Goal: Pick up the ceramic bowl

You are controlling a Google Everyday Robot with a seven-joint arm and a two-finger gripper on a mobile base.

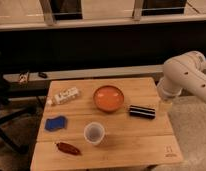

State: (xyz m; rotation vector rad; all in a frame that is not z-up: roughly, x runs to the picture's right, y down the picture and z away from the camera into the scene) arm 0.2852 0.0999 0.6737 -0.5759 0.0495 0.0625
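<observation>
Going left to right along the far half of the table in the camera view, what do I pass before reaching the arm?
white bottle → ceramic bowl → black box → tool, which hangs at the table's right edge below the arm's end.

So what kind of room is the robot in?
Probably an office or lab: a wooden table holds the ceramic bowl, a chair base stands at left, windows run behind. The gripper hangs by the table's right edge.
</observation>
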